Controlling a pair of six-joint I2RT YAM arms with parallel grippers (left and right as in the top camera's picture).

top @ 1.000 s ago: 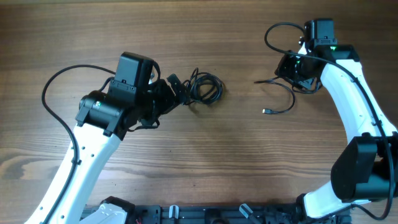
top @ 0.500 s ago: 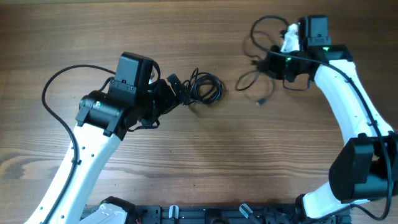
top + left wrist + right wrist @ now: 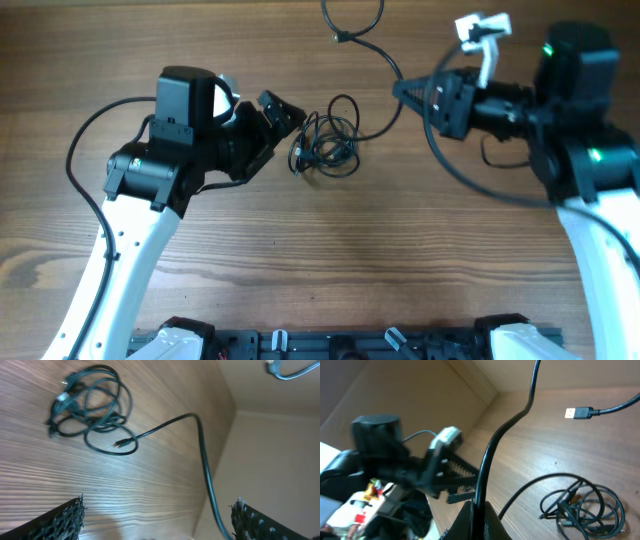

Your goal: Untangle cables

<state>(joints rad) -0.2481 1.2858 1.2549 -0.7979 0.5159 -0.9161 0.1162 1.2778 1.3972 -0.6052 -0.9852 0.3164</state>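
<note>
A tangle of black cables [image 3: 327, 146] lies on the wooden table at centre. My left gripper [image 3: 280, 124] is open and empty just left of the tangle. In the left wrist view the tangle [image 3: 89, 406] lies ahead of the open fingers [image 3: 157, 521]. My right gripper [image 3: 404, 92] is shut on a black cable [image 3: 372, 128] and holds it above the table, right of the tangle. The cable loops upward, and its USB plug [image 3: 340, 38] hangs free. The right wrist view shows the jaws [image 3: 479, 516] shut on the cable [image 3: 496, 442], the plug [image 3: 577, 412] and the tangle [image 3: 585, 506].
The table [image 3: 330, 250] is bare wood in front of the arms. A slack black cable [image 3: 470, 180] curves below the right arm. The left arm [image 3: 390, 462] shows in the right wrist view.
My right gripper has risen and moved left with the black cable, lifting it off the table. My left gripper has pulled back a little and stays open. The tangle has shifted slightly.
</note>
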